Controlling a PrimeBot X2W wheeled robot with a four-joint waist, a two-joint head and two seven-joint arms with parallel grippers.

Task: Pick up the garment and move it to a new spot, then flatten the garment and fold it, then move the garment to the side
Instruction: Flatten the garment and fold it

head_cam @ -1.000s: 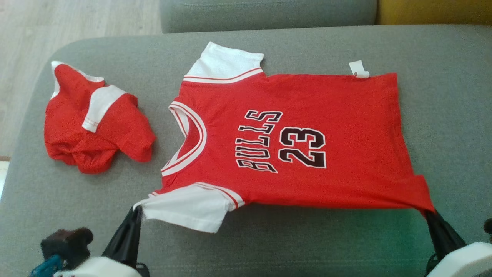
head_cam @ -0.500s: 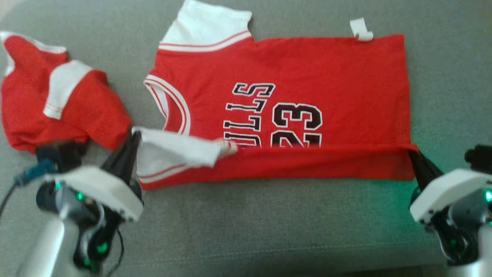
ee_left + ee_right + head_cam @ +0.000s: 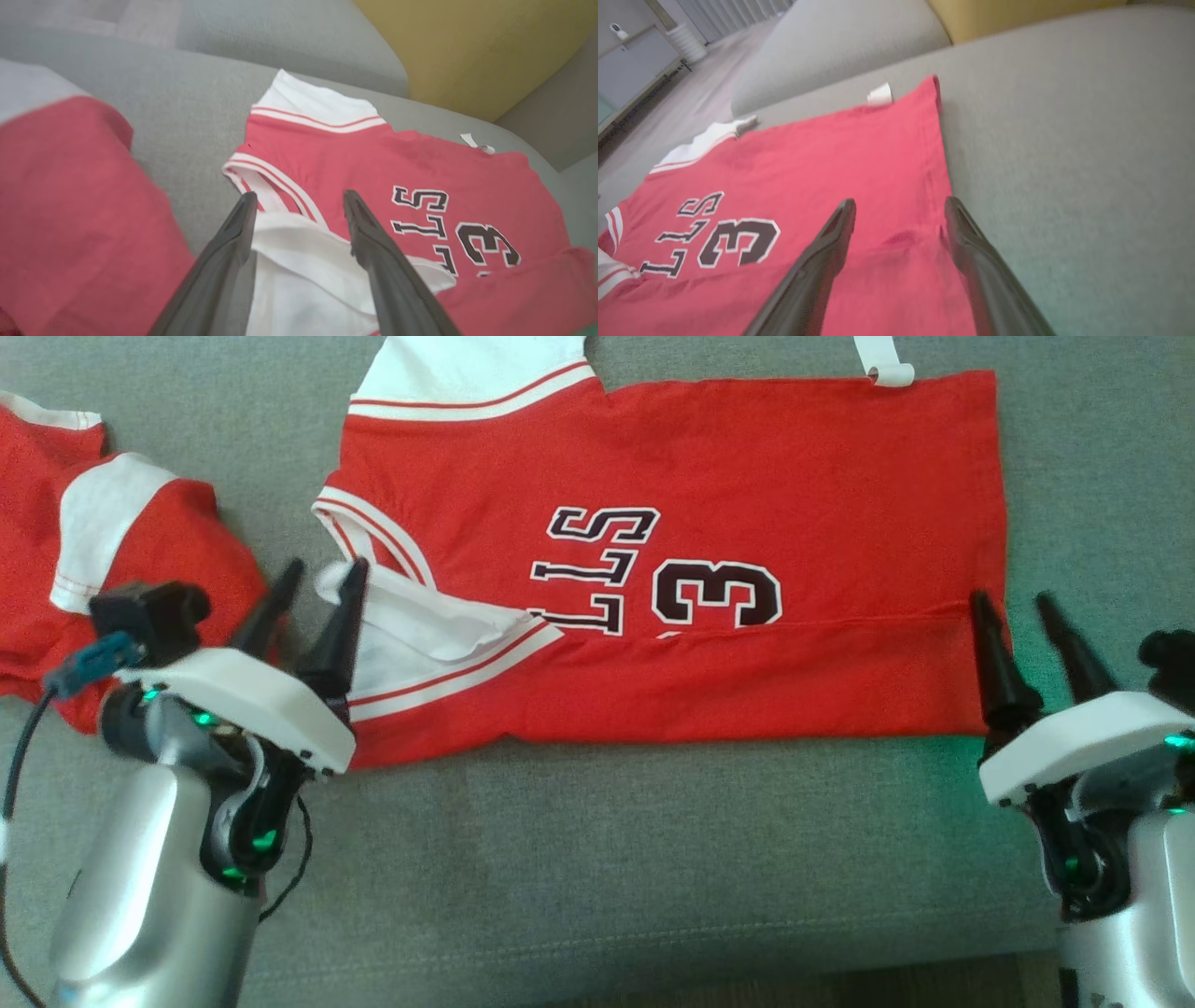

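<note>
The red jersey (image 3: 747, 457) lies flat on the grey sofa cushion (image 3: 597, 859), its near edge folded up over the lower print, with the white sleeve (image 3: 420, 625) lying rumpled on top. It's a soft, limp knit with a stitched hem. The left gripper (image 3: 326, 569) is at that sleeve, jaws spread and holding nothing. The right gripper (image 3: 1011, 602) is at the hem corner, jaws spread too and empty. For a clean fold, I'd smooth the sleeve's wrinkle first, then take the far edge evenly at both ends. A second red garment (image 3: 140, 532) sits crumpled just to the left.
</note>
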